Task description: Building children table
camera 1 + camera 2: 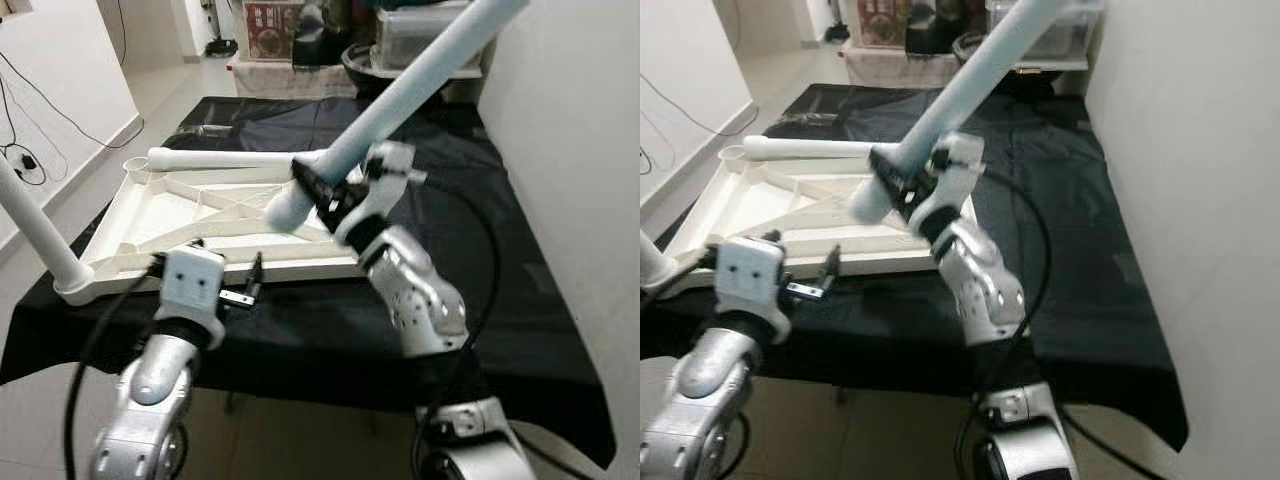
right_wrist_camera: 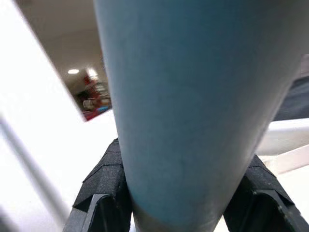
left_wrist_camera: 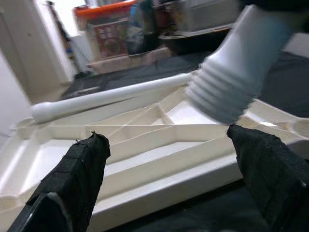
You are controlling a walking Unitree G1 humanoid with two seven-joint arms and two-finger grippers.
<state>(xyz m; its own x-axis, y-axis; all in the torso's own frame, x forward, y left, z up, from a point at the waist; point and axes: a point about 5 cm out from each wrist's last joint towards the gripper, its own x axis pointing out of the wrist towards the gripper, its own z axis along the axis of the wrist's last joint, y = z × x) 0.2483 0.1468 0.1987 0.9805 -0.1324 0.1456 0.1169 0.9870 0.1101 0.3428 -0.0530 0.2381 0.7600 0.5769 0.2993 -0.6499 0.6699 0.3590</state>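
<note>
An upturned white plastic tabletop (image 1: 150,215) lies on the black-covered table, ribs facing up. One white leg (image 1: 35,235) stands in its near left corner socket. Another leg (image 1: 230,158) lies along its far edge. My right gripper (image 1: 322,195) is shut on a pale blue-white table leg (image 1: 400,95), held tilted above the tabletop's near right part, its threaded end (image 3: 219,94) pointing down. My left gripper (image 1: 250,285) hovers open at the tabletop's near edge, its fingers (image 3: 72,179) spread wide with nothing between them.
The black cloth (image 1: 480,290) covers the table, with bare room to the right beside a white wall (image 1: 570,150). Storage boxes and clutter (image 1: 300,35) stand beyond the far end. Cables (image 1: 25,155) hang against the wall at the left.
</note>
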